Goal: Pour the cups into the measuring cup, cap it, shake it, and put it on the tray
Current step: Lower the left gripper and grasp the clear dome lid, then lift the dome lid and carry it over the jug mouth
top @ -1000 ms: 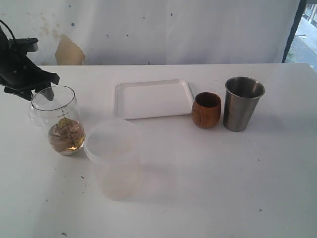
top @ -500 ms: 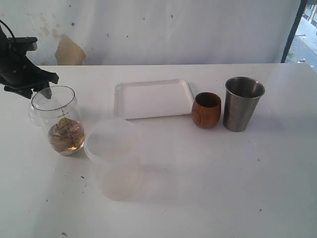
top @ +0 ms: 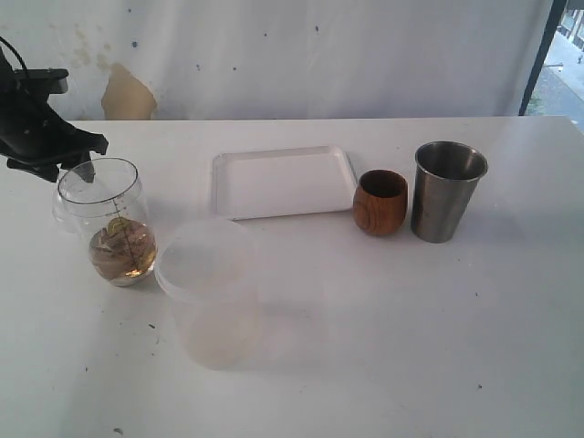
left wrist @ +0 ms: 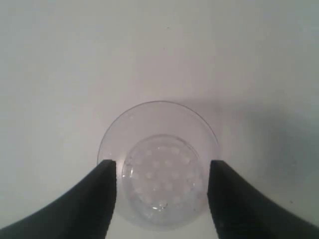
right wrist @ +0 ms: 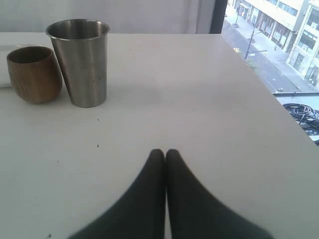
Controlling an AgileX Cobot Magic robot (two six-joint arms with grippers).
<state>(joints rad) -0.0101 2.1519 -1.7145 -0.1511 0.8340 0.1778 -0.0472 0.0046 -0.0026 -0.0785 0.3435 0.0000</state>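
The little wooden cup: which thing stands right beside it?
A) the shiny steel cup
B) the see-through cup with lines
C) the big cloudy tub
A: the wooden cup stands close beside the steel cup on the table's right side.

Left arm at the exterior view's upper left edge, left gripper (top: 64,170) angled downward, fingers (left wrist: 102,199) held apart. Right gripper (right wrist: 165,152) has its fingers pressed together.

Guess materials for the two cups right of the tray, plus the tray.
Round cup: wood, brown with visible grain, low sheen. Tall tumbler: likely steel, grey metallic sheen with reflections. Tray: probably plastic, plain matte white; can't be sure.
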